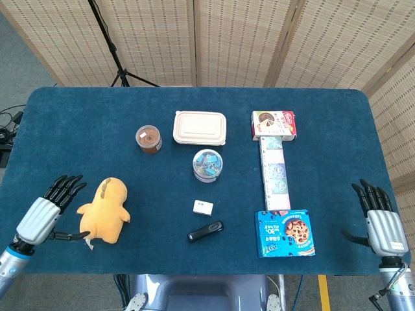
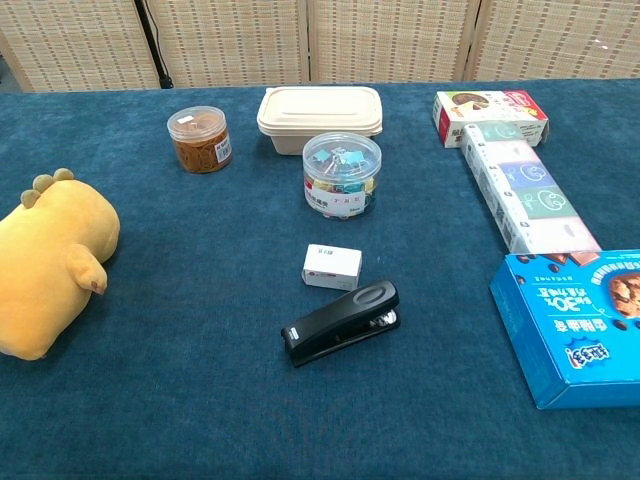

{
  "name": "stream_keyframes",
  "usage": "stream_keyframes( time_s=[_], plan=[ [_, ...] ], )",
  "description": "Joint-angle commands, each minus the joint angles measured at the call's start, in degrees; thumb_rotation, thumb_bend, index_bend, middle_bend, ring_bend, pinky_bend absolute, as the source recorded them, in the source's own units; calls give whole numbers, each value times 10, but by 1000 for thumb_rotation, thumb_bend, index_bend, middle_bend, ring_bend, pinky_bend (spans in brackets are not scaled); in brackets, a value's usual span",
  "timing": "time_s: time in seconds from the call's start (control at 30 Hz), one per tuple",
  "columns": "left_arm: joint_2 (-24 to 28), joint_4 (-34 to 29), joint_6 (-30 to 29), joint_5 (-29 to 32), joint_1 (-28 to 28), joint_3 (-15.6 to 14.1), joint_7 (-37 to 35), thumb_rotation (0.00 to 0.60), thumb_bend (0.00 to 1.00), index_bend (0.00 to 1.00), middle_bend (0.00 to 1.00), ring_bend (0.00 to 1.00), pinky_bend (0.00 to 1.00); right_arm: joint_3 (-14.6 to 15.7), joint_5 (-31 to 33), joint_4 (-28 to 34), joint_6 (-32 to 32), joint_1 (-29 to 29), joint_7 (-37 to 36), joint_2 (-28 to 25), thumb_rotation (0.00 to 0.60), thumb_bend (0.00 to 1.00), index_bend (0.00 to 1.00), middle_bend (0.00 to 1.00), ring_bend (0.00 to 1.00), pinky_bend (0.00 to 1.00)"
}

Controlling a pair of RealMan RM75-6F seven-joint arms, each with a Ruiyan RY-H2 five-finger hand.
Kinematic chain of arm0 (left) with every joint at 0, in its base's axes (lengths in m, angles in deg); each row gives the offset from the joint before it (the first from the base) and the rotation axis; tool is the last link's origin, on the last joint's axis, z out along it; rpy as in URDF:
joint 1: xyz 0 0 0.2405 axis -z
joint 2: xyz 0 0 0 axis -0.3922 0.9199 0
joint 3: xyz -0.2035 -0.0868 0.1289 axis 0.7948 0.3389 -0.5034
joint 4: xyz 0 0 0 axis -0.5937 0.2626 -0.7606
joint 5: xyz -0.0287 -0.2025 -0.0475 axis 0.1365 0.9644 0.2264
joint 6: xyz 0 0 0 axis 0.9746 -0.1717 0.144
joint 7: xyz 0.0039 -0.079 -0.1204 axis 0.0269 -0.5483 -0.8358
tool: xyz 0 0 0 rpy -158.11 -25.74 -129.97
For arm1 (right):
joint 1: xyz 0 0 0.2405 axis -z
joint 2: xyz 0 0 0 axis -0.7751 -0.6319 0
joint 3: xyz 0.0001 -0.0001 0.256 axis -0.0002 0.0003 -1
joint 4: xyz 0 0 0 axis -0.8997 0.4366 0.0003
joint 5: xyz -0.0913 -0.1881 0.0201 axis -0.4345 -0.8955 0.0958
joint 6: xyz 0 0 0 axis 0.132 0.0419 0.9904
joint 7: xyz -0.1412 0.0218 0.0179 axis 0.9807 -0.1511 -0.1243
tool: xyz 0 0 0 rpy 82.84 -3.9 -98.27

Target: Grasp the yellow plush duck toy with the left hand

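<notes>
While the duck point(image 1: 104, 212) is lying at the lower left of the frame on the blue table point(image 1: 78, 129), the left hand point(image 1: 44, 217) is sitting just to its left with fingers point(image 1: 67, 186) spread and holding nothing, the thumb tip close to the toy's lower edge. The duck is yellow and plump, showing small bumps on its head and a stubby wing. At the lower right, the right hand point(image 1: 380, 220) is resting open, fingers pointing up-frame.
</notes>
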Motion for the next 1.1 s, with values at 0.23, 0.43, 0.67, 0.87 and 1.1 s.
stream_keyframes(
  time_s=[0.23, 0.43, 0.67, 0.87, 1.1],
  plan=[
    [-121, 188, -25, -38, 60, -25, -118, 252, 0, 0, 0, 0, 0, 4, 4, -2, -8, 1, 3, 2, 600, 0, 0, 0, 0, 0],
    [-185, 271, -12, -25, 75, -31, -156, 247, 0, 0, 0, 0, 0, 3, 3, 1, -4, 1, -4, -1, 600, 0, 0, 0, 0, 0],
    [-233, 357, -14, -28, 78, -55, -169, 247, 0, 0, 0, 0, 0, 2, 3, 2, -4, 2, -14, -5, 600, 0, 0, 0, 0, 0],
    [-254, 416, -31, -41, 64, -87, -178, 244, 0, 0, 0, 0, 0, 0, 4, 2, -2, 3, -18, -7, 600, 0, 0, 0, 0, 0],
    [-257, 436, -59, -48, 49, -112, -185, 243, 0, 0, 0, 0, 0, 2, 4, 3, -7, 1, -11, -4, 600, 0, 0, 0, 0, 0]
  ],
)
